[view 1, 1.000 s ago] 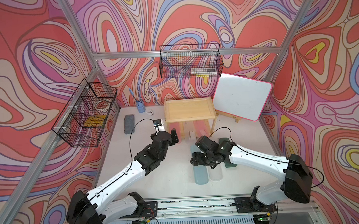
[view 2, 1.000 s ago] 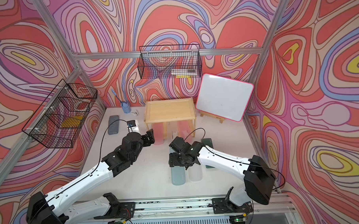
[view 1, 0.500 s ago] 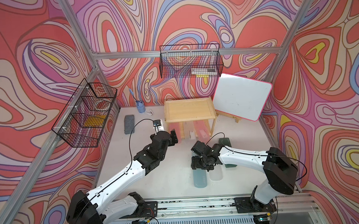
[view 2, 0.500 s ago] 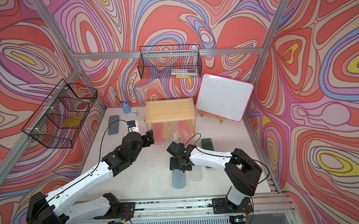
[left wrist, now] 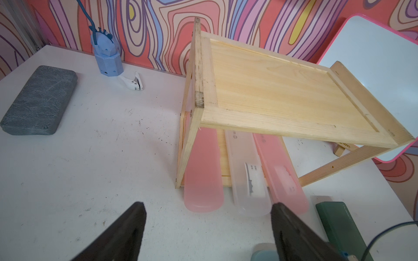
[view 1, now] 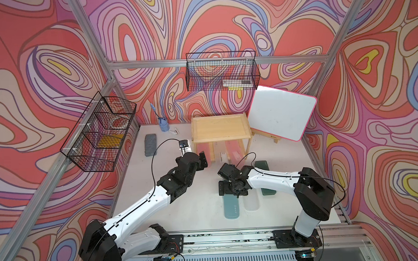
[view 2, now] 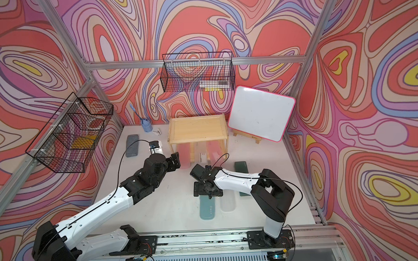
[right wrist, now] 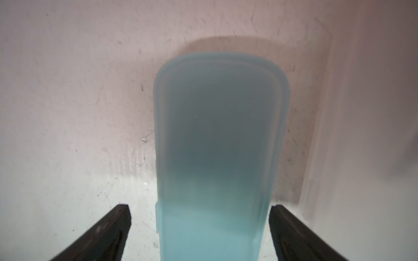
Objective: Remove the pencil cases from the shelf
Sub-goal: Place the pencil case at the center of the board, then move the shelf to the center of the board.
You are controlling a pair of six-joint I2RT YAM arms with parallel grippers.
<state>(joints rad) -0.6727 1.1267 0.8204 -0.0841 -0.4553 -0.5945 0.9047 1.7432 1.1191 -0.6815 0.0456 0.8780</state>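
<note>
**Top views.** The shelf (view 1: 218,129) stands upper centre, its top tier bare. Three cases lie on the table (view 1: 201,207) at lower centre. The teal case (view 1: 231,208) and the loose frosted case (view 1: 251,203) are just beside each other. The dark green case (view 1: 261,164) is further right, partly under the right arm. They lie parallel and well apart from the shelf, which I read as a drop row that leaves the shelf front clear. The right gripper (view 1: 231,194) hangs over the teal case's upper end. The left gripper (view 1: 203,160) points at the lower tier, near the shelf's left front leg.

**Left wrist.** The jaws are spread wide with nothing between them. Ahead on the lower tier, side by side, are the pink case by the leg (left wrist: 203,171), the shelved frosted case (left wrist: 246,171) and the other pink case (left wrist: 280,176). Their rounded ends overhang the front edge, probably the only part a gripper can take hold of. The gripper faces the first two, so one of them is likely next.

**Right wrist.** The teal case fills centre frame, flat on the table. The jaws stand apart on either side with bare table showing at each, so there is no grip. I judge this case placed: three are off the shelf and three remain.
</note>
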